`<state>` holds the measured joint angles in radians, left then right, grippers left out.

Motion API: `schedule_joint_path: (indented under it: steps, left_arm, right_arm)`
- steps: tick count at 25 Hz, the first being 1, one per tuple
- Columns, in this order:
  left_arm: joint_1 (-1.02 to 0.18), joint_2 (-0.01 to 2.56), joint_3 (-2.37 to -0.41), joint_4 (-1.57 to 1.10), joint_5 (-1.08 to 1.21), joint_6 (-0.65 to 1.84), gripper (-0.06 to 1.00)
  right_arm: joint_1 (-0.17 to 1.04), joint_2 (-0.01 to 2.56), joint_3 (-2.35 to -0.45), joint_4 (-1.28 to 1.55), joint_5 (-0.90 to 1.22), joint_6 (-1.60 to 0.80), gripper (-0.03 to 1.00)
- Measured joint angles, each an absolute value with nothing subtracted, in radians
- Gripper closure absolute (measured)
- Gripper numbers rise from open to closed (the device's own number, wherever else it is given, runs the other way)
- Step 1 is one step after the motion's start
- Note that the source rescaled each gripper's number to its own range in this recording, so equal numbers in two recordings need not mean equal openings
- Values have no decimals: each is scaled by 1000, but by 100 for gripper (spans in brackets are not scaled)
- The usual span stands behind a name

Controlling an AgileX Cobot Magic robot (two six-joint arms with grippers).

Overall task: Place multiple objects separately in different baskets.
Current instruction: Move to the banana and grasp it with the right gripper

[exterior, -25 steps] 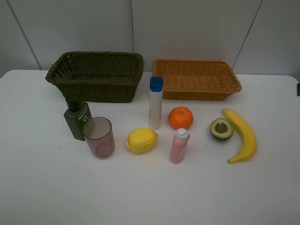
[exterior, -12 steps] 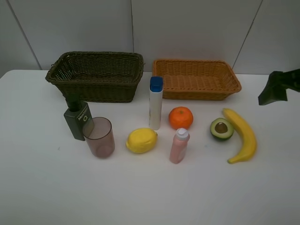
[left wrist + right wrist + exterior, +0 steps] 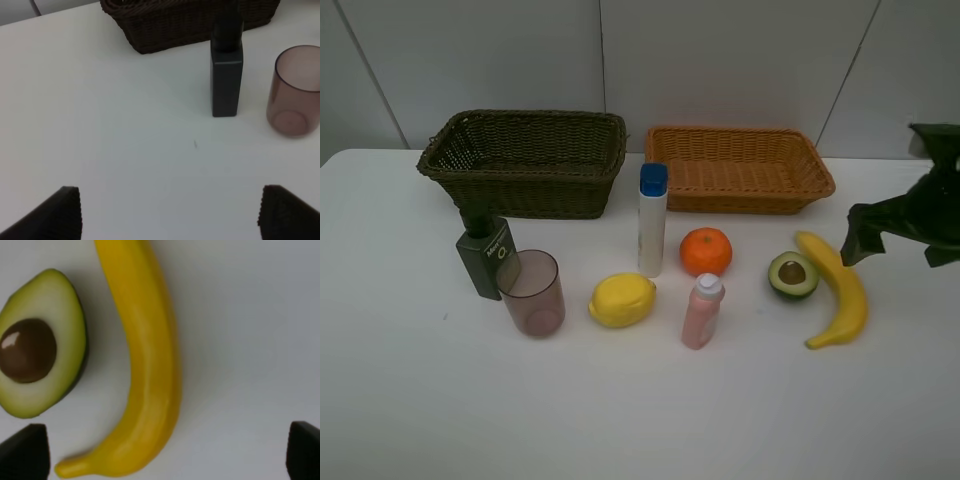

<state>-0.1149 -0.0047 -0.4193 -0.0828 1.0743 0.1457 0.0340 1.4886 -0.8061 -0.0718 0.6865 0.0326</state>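
Note:
Two baskets stand at the back: a dark brown one (image 3: 520, 188) and an orange-tan one (image 3: 740, 196), both empty. In front stand a dark green pump bottle (image 3: 485, 255) (image 3: 227, 75), a pinkish tumbler (image 3: 532, 292) (image 3: 295, 92), a lemon (image 3: 621, 299), a tall white blue-capped bottle (image 3: 652, 220), an orange (image 3: 706, 251) and a small pink bottle (image 3: 702, 311). A halved avocado (image 3: 793, 274) (image 3: 40, 360) lies next to the banana (image 3: 838, 288) (image 3: 150, 365). My right gripper (image 3: 892, 250) (image 3: 165, 455) hovers open just right of the banana. My left gripper (image 3: 175, 215) is open over bare table, well short of the pump bottle.
The white table (image 3: 640, 420) runs wide in front of the objects. A grey panelled wall (image 3: 720, 60) rises behind the baskets. The left arm is outside the exterior high view.
My right arm has come in from the right edge and moved left and down toward the banana. The objects and baskets have not moved.

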Motion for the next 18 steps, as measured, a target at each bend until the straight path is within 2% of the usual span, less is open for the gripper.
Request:
schedule_joint_path:
  steps: [18]
  left_arm:
    - [-115, -5, -419, -83, 1074, 146, 0]
  right_arm:
    - [32, 1688, -806, -111, 527, 33, -3]
